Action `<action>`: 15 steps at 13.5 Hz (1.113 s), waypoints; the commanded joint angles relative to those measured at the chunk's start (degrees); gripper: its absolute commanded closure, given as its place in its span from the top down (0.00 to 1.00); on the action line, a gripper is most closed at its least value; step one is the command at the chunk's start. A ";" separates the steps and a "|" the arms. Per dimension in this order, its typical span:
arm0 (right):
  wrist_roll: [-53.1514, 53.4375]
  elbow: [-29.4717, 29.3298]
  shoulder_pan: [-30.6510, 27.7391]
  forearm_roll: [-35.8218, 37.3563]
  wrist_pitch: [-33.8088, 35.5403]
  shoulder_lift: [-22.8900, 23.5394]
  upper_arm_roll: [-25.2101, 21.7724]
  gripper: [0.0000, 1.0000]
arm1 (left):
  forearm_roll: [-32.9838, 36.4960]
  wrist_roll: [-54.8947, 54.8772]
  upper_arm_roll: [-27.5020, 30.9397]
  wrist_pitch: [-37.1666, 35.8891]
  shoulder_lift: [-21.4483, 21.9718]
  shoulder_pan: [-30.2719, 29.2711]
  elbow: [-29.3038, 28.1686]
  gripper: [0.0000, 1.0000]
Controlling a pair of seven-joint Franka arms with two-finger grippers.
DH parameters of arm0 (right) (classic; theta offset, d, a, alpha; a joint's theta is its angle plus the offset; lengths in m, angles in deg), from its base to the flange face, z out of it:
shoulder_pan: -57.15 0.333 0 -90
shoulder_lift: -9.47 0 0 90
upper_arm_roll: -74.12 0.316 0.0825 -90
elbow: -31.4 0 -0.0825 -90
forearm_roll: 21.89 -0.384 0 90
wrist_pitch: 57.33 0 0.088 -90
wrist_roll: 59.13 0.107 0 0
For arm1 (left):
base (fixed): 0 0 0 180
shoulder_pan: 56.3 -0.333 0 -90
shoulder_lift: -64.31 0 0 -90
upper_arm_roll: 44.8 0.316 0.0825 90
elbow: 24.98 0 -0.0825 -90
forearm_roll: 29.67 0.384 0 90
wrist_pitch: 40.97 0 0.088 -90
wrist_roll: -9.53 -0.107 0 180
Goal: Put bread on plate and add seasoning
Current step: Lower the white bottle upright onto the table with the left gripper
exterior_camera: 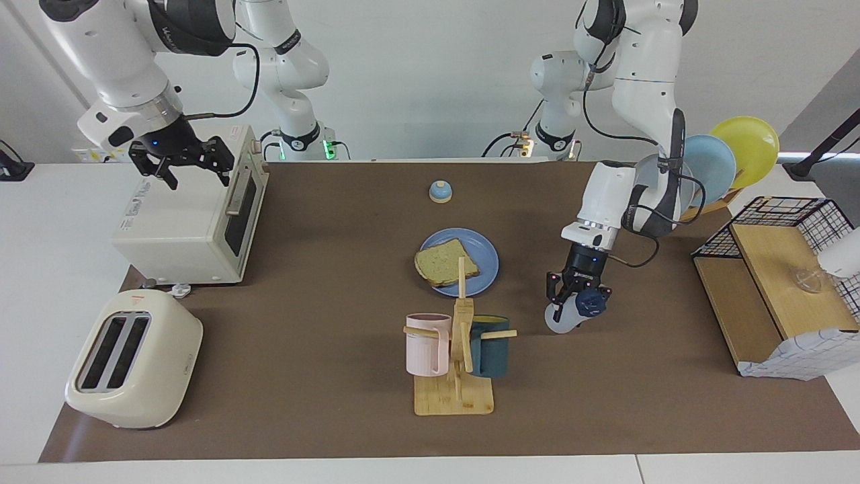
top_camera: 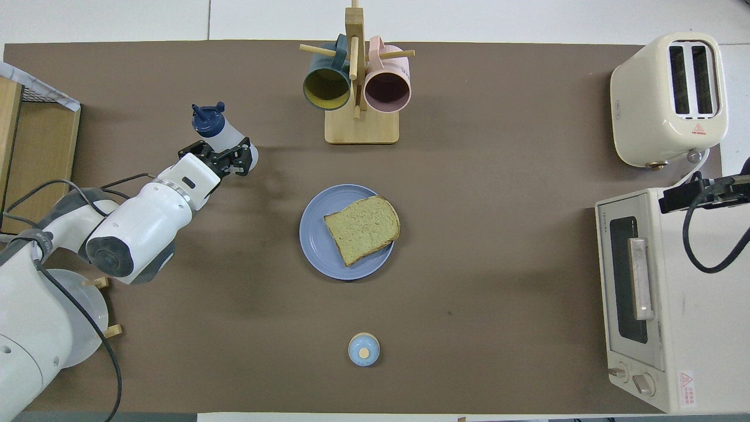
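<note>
Left gripper (exterior_camera: 571,300) clamps the tilted seasoning (exterior_camera: 576,310).
Bread (exterior_camera: 446,263) lies on plate (exterior_camera: 484,252); right gripper (exterior_camera: 191,165) gapes wide over the oven (exterior_camera: 185,225).

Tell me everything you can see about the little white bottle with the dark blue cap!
The small translucent white plastic bottle has a dark navy-blue cap with a little nub on top. The left gripper is shut on its body and holds it tilted over the brown table mat, toward the left arm's end. It hangs beside the wooden mug rack, apart from the round medium-blue plate.
</note>
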State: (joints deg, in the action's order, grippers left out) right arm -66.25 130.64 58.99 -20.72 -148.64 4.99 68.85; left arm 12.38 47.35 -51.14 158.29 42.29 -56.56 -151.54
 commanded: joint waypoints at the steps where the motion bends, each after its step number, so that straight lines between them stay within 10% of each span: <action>1: 0.62 -0.01 -0.61 -0.20 0.52 -0.09 0.35 1.00 | 1.89 -0.46 0.89 1.22 -1.70 0.08 1.66 0.00; 15: 0.62 -0.01 -0.61 -0.20 0.52 -0.09 0.35 1.00 | 13.41 -0.38 1.24 1.22 -3.20 -3.70 1.84 0.00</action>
State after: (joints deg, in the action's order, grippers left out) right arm -66.25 130.64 58.99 -20.72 -148.64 4.99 68.85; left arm 24.29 47.25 -50.06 159.45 40.67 -59.54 -149.99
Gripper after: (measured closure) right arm 0.000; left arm 0.537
